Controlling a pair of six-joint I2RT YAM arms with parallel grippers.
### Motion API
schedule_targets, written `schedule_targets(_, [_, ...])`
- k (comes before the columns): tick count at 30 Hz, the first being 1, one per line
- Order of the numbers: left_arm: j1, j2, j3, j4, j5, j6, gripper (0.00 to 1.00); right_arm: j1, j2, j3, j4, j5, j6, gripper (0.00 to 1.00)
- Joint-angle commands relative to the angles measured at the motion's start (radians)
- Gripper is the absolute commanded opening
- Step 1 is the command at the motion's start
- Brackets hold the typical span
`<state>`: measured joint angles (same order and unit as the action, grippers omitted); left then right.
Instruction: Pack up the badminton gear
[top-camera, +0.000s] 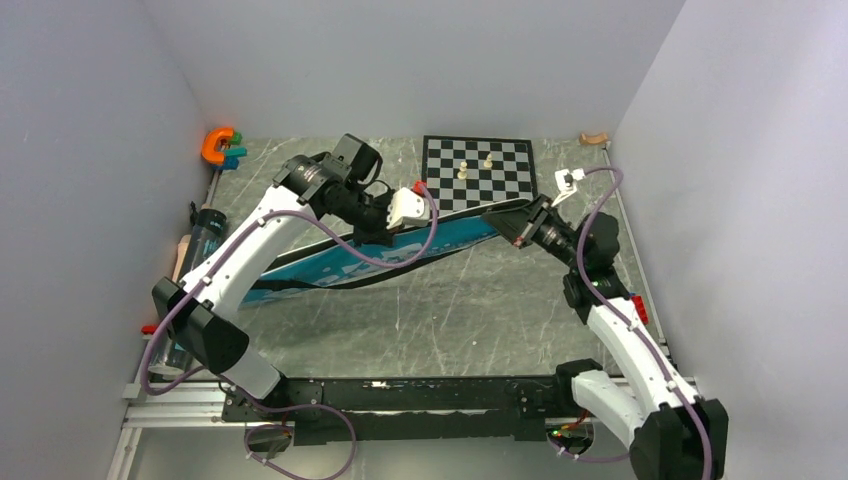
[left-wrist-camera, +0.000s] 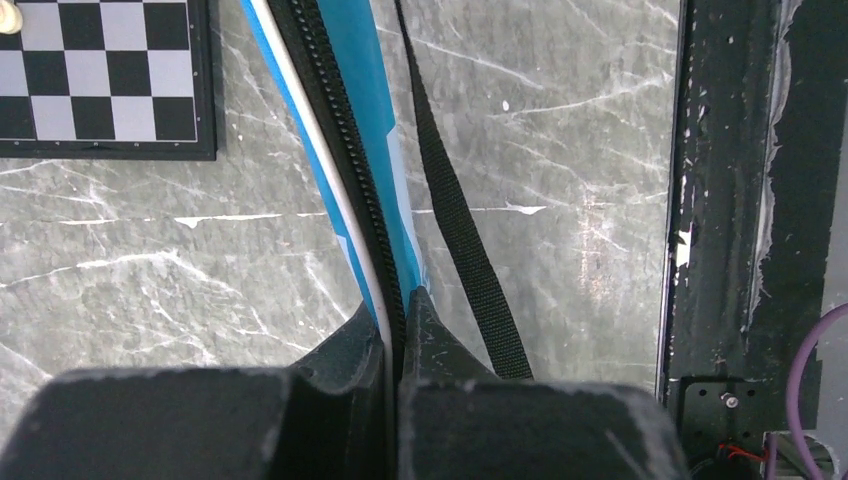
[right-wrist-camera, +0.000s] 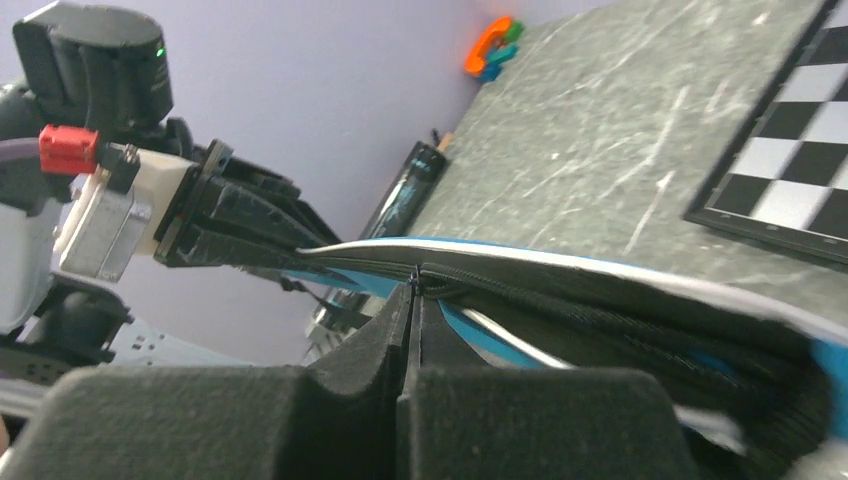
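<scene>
1. From above, we see the racket bag (top-camera: 455, 245) held up between the two arms, slanting across the counter (top-camera: 480, 320) in front of the chessboard (top-camera: 478, 172). The left pincer (top-camera: 388, 232) is clamped on the bag's upper edge near its middle. The right pincer (top-camera: 500, 220) is closed at the bag's right end. We judge that the hold steadies the bag so its opening can be worked. The black tube (top-camera: 200, 235) lies along the left wall, well apart from the bag, not yet packed. The orange clamp (top-camera: 218, 145) sits in the far left corner.

2. In the left wrist view, our pincer's fingers (left-wrist-camera: 345, 355) are pressed together on the bag's edge, right beside the zip teeth (left-wrist-camera: 335, 130). A black strap (left-wrist-camera: 460, 220) hangs loose beside it. We take this grip as an anchor, keeping the seam taut.

3. In the right wrist view, our pincer is shut on the zip line, seemingly at the slider (right-wrist-camera: 414, 280), though it is too small to be sure. The left pincer grips the same edge further along. Pulling against that anchor should let the zip run.
</scene>
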<state>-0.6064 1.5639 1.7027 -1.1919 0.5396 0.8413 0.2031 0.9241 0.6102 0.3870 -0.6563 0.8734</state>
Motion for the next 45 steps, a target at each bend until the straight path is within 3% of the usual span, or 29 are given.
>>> schedule_targets(1, [-0.005,-0.08,-0.009,-0.032,-0.035,0.062,0.0,-0.114,-0.064,0.033,-0.131,0.031,-0.067,0.0])
schedule_targets(11, [-0.006,-0.101,-0.065,-0.006,-0.079,0.089,0.0,-0.303,-0.164,0.015,-0.23,0.052,-0.026,0.0])
schedule_targets(20, [-0.006,-0.127,-0.108,0.032,-0.11,0.122,0.0,-0.428,-0.163,0.06,-0.459,0.086,-0.062,0.0])
schedule_targets(34, [-0.017,-0.096,-0.082,0.083,-0.117,0.111,0.0,-0.448,-0.151,0.069,-0.586,0.084,-0.088,0.0])
schedule_targets(41, [-0.127,-0.018,-0.094,0.194,-0.223,0.089,0.0,-0.448,-0.186,0.12,-0.684,0.22,-0.099,0.27])
schedule_targets(45, [-0.175,0.056,-0.085,0.217,-0.222,0.089,0.0,-0.448,-0.192,0.122,-0.701,0.236,-0.106,0.3])
